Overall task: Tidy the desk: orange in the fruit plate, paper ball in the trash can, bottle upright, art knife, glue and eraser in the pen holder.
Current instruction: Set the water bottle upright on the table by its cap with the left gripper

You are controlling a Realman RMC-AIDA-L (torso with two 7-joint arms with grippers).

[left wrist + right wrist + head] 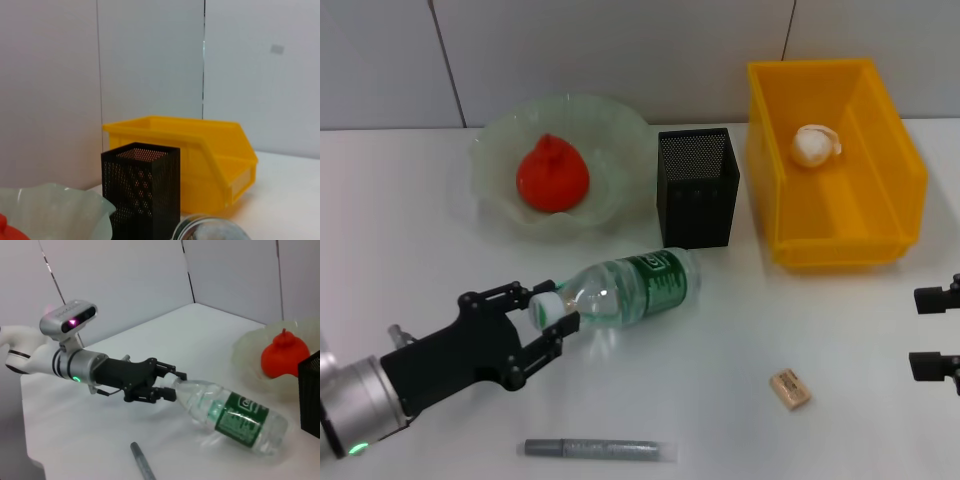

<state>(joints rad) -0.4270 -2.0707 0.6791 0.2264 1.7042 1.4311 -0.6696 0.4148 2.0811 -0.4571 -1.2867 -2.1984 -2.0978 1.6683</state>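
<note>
Bottle (630, 288) lay on its side on the desk (420, 260), and I had my left gripper (552, 322) at its capped end, the fingers set on either side of the white cap and neck; they looked closed onto it, though I could not be certain how firmly. To stand it well, I judged I should squeeze the neck squarely, lift the cap end in an arc and let the base pivot on the desk, since a thin clear bottle could roll or slip out of a light pinch. Beyond the bottle's far end stood the pen holder (697, 188), close enough that the base might nudge it when swung up. Farther off, past the pincer, the orange (552, 175) sat in the fruit plate (495, 150), and the paper ball (816, 145) was in the trash can (880, 215). Behind the pincer, toward me, the glue (600, 449) lay flat near the desk edge; the eraser (789, 389) lay well apart, toward the right gripper (937, 333), which was parked at the desk's side with fingers apart. Open desk around the bottle gave room.
</note>
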